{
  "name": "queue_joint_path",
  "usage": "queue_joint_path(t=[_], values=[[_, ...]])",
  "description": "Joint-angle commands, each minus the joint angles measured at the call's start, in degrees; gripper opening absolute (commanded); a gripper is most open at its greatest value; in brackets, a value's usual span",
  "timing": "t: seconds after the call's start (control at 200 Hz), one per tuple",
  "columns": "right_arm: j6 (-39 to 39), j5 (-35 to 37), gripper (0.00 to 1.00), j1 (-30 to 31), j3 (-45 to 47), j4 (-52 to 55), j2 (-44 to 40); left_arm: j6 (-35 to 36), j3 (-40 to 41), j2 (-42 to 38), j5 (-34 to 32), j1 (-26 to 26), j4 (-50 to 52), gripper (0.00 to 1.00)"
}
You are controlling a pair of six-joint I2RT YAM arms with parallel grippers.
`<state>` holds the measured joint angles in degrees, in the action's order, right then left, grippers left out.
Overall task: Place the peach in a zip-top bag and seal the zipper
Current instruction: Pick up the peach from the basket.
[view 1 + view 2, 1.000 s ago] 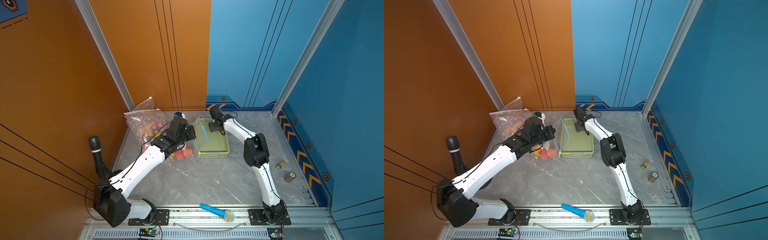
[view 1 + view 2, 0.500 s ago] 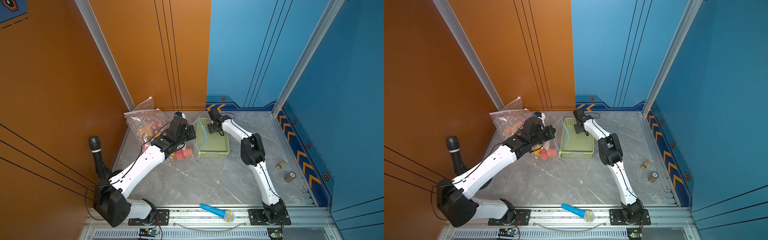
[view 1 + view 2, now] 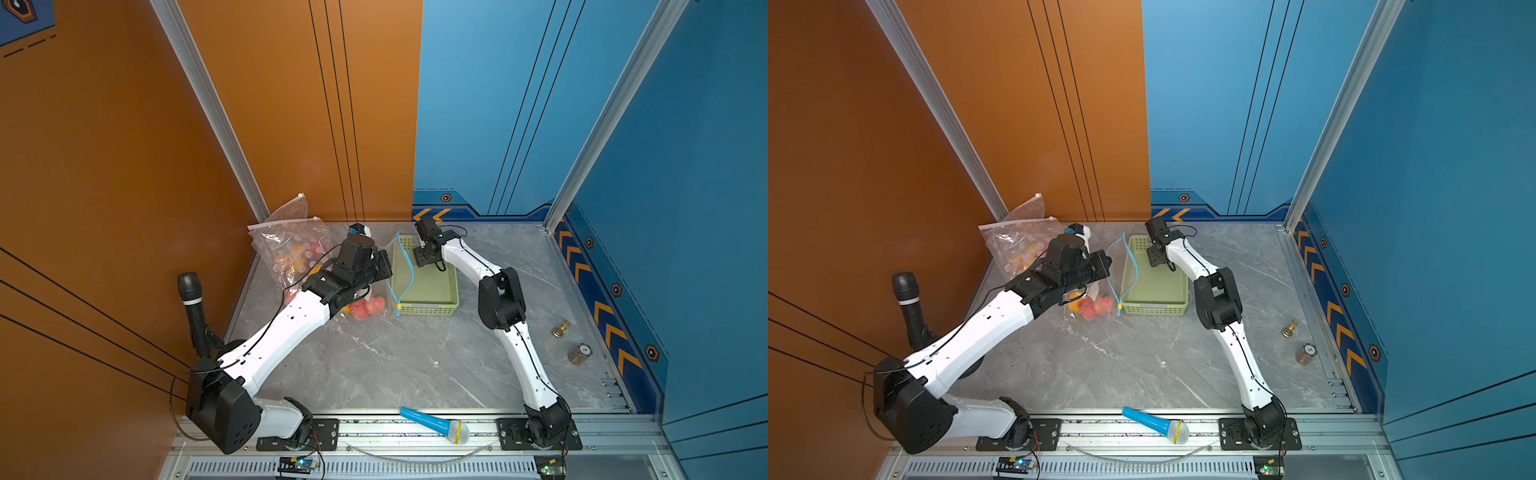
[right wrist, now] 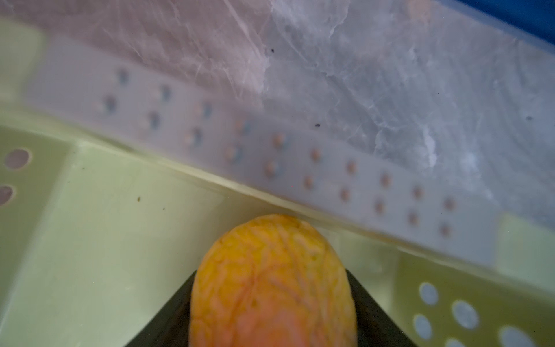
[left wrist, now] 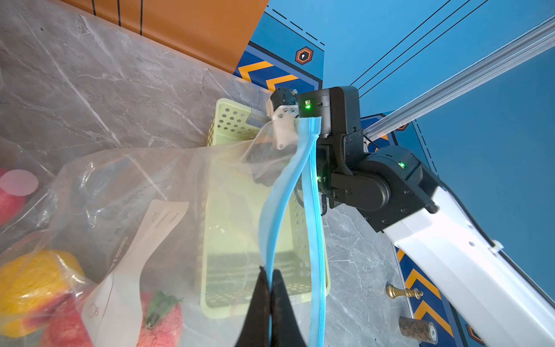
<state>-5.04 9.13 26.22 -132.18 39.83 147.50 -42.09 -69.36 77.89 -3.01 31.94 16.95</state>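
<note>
The peach (image 4: 271, 285), yellow-orange with a pink blush, lies at the middle of the green basket's end wall in the right wrist view. My right gripper (image 4: 271, 272) is closing on it, a black finger against each side. In both top views that gripper (image 3: 423, 258) (image 3: 1152, 257) reaches down into the basket's far end and hides the peach. The clear zip-top bag (image 5: 180, 186) stands open beside the basket with fruit at its bottom (image 3: 365, 307). My left gripper (image 5: 271, 288) is shut on one strip of its blue zipper (image 5: 282, 204), holding that edge up.
A second fruit bag (image 3: 291, 249) leans in the back left corner. A black microphone (image 3: 191, 299) stands at the left. A blue microphone (image 3: 434, 424) lies on the front rail. A brass chess piece (image 3: 561, 328) and a small cylinder (image 3: 579, 353) sit at the right.
The right gripper's jaws have narrowed onto the peach, and that arm's elbow has shifted left. The left arm and the bag have stayed still.
</note>
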Motion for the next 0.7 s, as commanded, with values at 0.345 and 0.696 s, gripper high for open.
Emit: queue_joint_path(t=[0.345,0.696], values=[[-0.76,-4.88,0.37,0.67,12.56,-4.09,-14.87,-0.37,0.88,-0.94,-0.12,-0.24,-0.71,0.00],[-2.26,-7.80,0.33,3.75,32.30,-8.57,-40.38,-0.80,2.46,-2.86,-0.41,-0.21,-1.20,0.00]])
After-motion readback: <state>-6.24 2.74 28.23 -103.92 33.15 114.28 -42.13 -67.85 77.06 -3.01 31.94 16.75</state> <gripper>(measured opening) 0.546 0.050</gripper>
